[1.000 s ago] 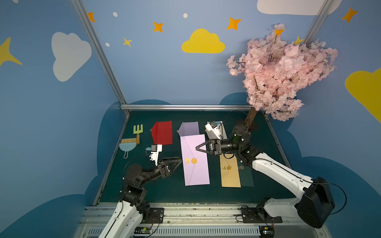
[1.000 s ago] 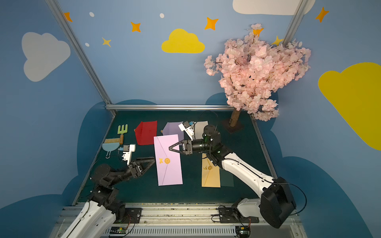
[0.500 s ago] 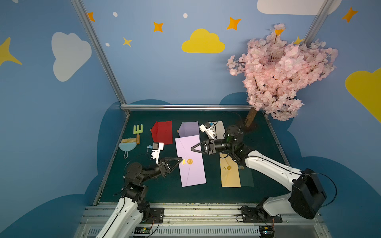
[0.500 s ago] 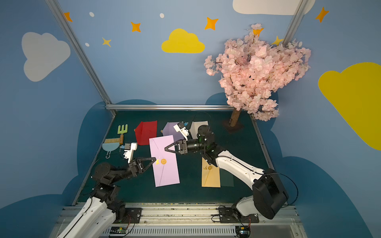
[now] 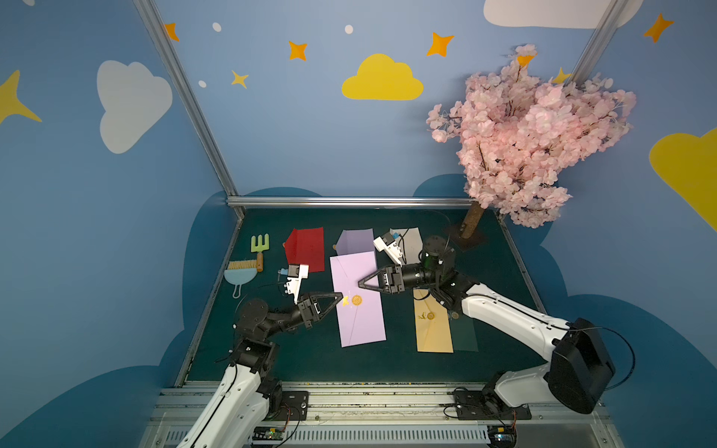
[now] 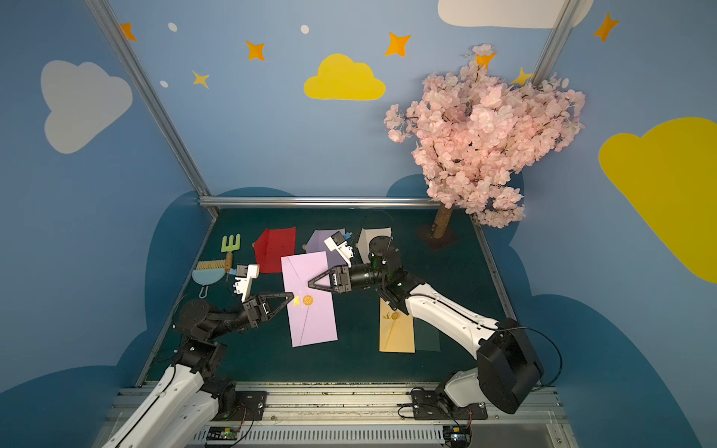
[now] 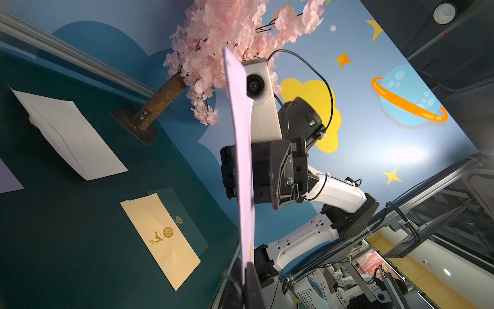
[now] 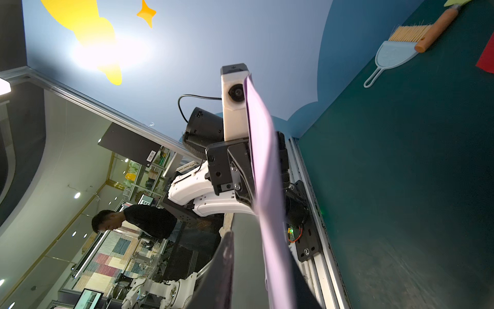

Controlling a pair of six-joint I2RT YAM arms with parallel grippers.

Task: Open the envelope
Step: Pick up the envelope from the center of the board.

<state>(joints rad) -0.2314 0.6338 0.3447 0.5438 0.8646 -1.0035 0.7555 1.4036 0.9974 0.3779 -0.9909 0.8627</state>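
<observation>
The pale pink envelope (image 5: 361, 326) with a gold seal (image 5: 356, 300) hangs above the green mat, between both arms in both top views (image 6: 312, 322). My left gripper (image 5: 341, 298) is shut on its left edge beside the seal; in the left wrist view the envelope (image 7: 242, 149) runs edge-on out of the left gripper (image 7: 247, 264). My right gripper (image 5: 360, 283) reaches over the envelope's right edge. In the right wrist view the envelope (image 8: 264, 174) sits between the parted jaws of the right gripper (image 8: 254, 248), with a gap to one finger (image 8: 224, 256).
On the mat lie a tan sealed envelope (image 5: 432, 326) over a dark green one (image 5: 463, 333), plus red (image 5: 306, 248), purple (image 5: 357, 240) and white (image 5: 411, 240) envelopes at the back. A brush and dustpan (image 5: 240, 271) and toy fork (image 5: 260, 244) lie far left. A blossom tree (image 5: 471, 221) stands back right.
The envelope has shifted left and tilted. My left gripper has closed on its left edge. My right gripper's jaws have parted from their hold on the right edge.
</observation>
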